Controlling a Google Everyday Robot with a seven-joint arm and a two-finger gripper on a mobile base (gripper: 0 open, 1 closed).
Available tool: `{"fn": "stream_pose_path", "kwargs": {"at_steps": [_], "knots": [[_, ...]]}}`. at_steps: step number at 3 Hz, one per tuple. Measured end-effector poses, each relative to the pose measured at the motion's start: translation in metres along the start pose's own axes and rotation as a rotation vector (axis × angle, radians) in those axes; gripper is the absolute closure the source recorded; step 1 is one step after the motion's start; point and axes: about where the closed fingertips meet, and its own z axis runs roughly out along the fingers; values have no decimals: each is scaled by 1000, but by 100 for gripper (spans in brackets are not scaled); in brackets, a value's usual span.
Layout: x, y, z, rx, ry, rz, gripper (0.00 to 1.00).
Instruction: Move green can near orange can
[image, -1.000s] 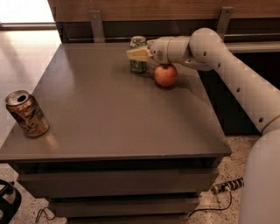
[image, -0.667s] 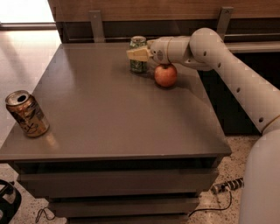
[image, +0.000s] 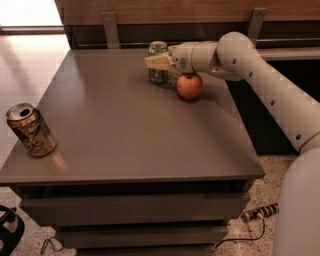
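The green can (image: 158, 74) stands upright at the far edge of the grey table (image: 130, 130), pale green with a silver top. My gripper (image: 158, 61) reaches in from the right and is closed around the can's upper half, with one cream finger (image: 156, 62) lying across its front. The can still rests on the table. The orange can (image: 31, 130), orange-brown with swirly print, stands upright at the table's near left corner, far from the gripper.
A red-orange apple (image: 189, 86) sits just right of the green can, under my wrist. A wooden wall with metal brackets (image: 111, 27) runs behind the table. A cable (image: 250, 220) lies on the floor at the right.
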Motion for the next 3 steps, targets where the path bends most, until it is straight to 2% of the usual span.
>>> {"fn": "stream_pose_path", "kwargs": {"at_steps": [2, 3], "knots": [[-2, 0, -1, 0, 2, -3, 100], [-9, 4, 3, 2, 6, -23, 100]]}}
